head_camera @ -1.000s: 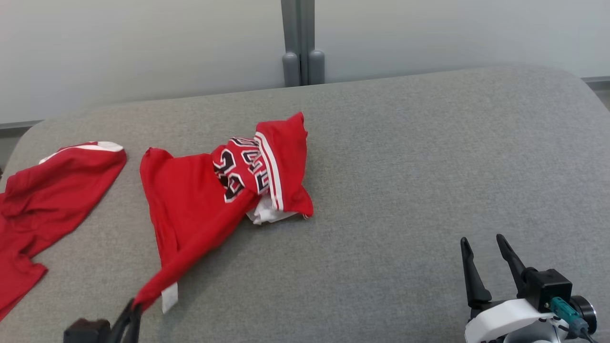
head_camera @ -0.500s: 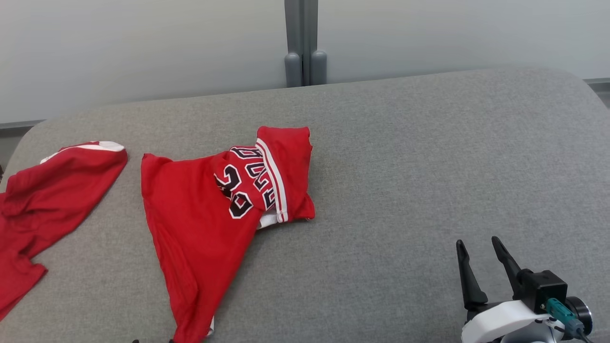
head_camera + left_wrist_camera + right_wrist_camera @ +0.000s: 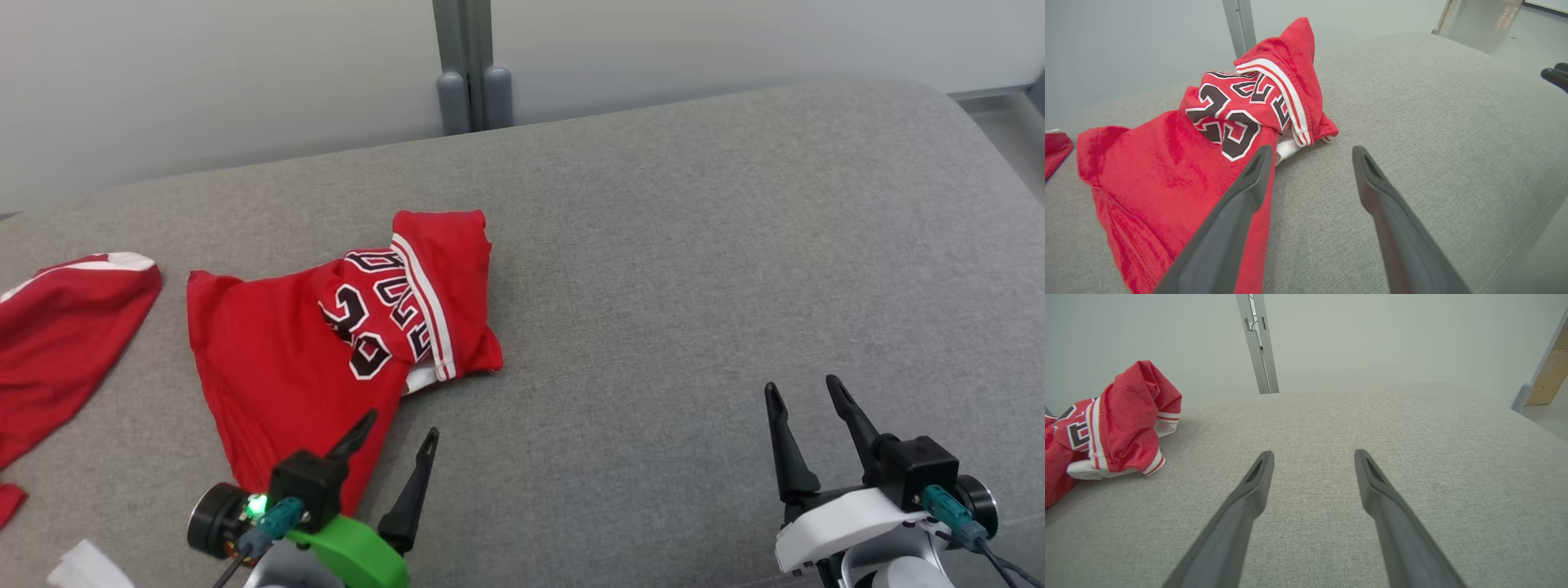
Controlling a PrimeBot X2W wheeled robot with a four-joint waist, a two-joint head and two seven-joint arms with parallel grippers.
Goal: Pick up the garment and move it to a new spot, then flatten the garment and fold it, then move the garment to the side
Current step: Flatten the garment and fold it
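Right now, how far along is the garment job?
Moving looks done: the red jersey lies crumpled on the grey cushion. In hand: nothing; left gripper and right gripper are open, empty. Left: flattening, folding, moving it aside.

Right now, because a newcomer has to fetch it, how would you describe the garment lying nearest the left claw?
On the grey padded surface, look left of centre, just beyond the open left claw. The crumpled red jersey lies there. Unlike the other red garment at the far left, it shows black white-edged numbers and a white-striped band.
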